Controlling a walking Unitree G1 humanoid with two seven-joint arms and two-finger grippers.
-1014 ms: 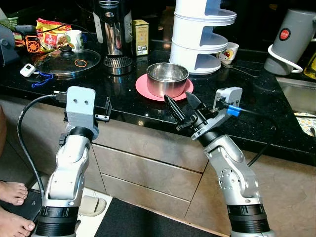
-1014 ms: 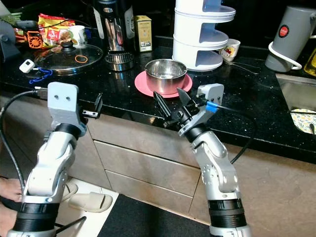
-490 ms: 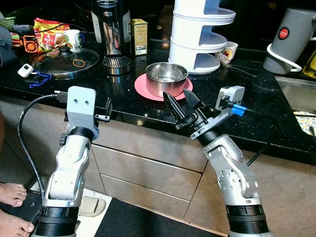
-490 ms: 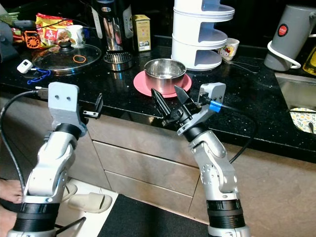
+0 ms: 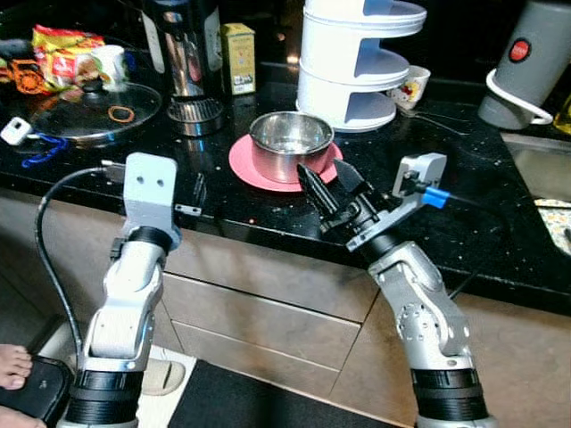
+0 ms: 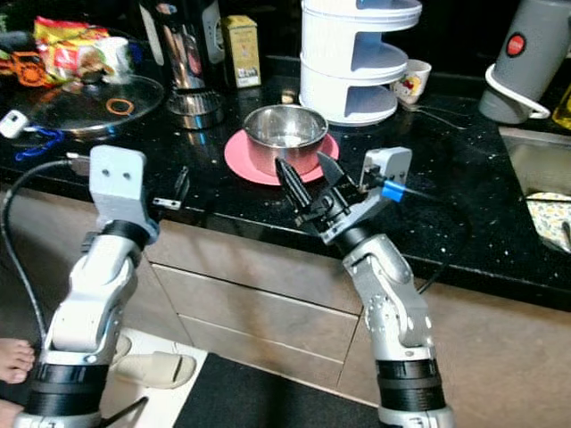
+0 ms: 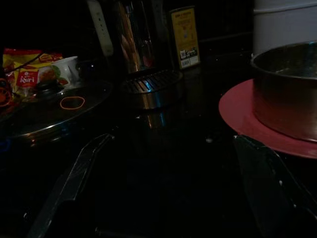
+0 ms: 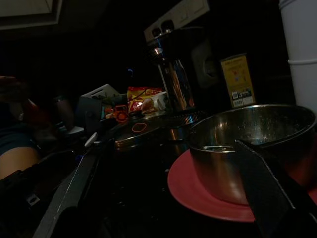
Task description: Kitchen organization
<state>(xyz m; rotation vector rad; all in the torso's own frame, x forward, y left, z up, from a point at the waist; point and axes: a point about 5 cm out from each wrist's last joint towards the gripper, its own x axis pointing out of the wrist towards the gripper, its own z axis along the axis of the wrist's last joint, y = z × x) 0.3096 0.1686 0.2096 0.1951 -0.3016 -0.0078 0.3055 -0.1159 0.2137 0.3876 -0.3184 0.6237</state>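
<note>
bowl (image 5: 288,143) sits on mat (image 5: 245,162), mid worktop (image 5: 482,223). tiered rack (image 5: 355,58) behind it, cup (image 5: 411,86) right of the rack. grinder (image 5: 186,62) and box (image 5: 237,58) behind-left of bowl, glass lid (image 5: 94,102) further left. right end effector (image 5: 328,189) just before the bowl, left end effector (image 5: 198,190) over the worktop's front edge, left of mat.

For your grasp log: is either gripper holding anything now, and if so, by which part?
Nothing is held. The right gripper is open just short of the steel bowl; the left gripper is open over the counter.
</note>
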